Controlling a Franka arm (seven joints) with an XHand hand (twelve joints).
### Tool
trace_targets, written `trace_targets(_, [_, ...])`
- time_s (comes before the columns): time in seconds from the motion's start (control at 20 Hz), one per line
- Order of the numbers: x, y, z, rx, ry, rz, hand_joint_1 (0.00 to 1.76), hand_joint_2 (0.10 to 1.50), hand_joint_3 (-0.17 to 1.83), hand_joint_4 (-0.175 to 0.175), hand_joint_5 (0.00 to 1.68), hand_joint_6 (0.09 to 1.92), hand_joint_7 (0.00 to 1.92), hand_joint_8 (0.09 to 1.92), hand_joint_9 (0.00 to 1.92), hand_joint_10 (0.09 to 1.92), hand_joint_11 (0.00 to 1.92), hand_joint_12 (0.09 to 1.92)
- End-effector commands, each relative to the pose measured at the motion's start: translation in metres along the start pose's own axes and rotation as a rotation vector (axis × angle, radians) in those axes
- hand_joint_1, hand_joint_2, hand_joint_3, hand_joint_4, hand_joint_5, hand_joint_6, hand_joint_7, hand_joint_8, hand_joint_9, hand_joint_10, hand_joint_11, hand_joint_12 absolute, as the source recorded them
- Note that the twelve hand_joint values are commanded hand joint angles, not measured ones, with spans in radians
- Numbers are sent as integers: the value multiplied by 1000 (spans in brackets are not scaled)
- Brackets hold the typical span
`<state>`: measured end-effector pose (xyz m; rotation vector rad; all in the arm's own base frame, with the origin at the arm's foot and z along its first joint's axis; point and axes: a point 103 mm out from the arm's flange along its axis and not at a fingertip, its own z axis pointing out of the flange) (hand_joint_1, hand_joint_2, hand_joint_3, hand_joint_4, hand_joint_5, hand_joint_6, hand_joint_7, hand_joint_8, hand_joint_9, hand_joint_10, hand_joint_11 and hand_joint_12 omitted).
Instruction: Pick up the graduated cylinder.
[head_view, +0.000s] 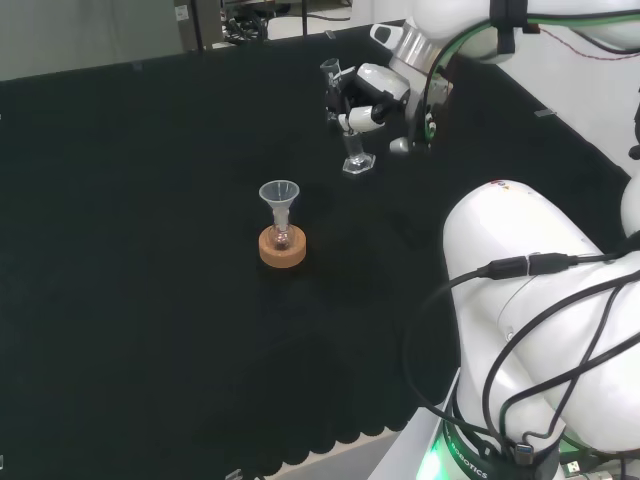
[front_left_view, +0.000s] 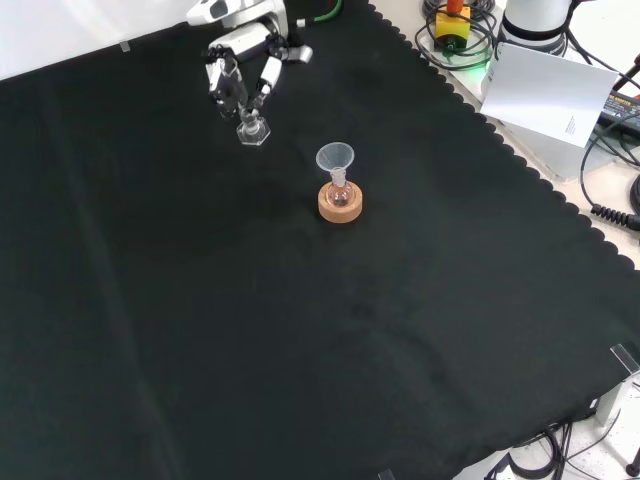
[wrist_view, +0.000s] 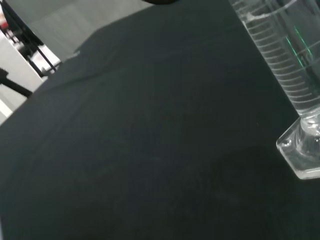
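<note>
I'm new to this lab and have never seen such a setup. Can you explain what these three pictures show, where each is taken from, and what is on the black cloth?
It is one white robot arm with a black and white hand of fingers instead of a gripper. The head view looks over the arm from behind its base; the big white shapes at its right are the arm's own links. The front view looks down on the black cloth from the opposite side. The wrist view looks past the palm.

On the cloth stands a small flask with a funnel on a cork ring. The hand's fingers are curled around a clear graduated cylinder, whose base hangs clear above the cloth.
</note>
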<state>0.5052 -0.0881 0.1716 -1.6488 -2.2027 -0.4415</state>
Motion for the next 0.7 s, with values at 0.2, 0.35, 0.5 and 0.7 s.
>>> trace_targets(0.2, [34, -60, -17, 121, -144, 44, 1094, 1193, -2, -124, 845, 1207, 1153, 487, 1453, 87, 1400, 701])
trace_targets(0.35, [45, -77, -14, 153, -177, 43, 1095, 1192, -2, -124, 845, 1206, 1154, 486, 1454, 87, 1400, 700])
trace_targets(0.5, [56, -96, -6, 186, -197, 46, 1095, 1192, -2, -124, 846, 1205, 1156, 485, 1456, 87, 1400, 700])
trace_targets(0.7, [64, -112, 7, 245, -210, 51, 1095, 1192, -2, -124, 847, 1203, 1158, 484, 1457, 87, 1400, 699])
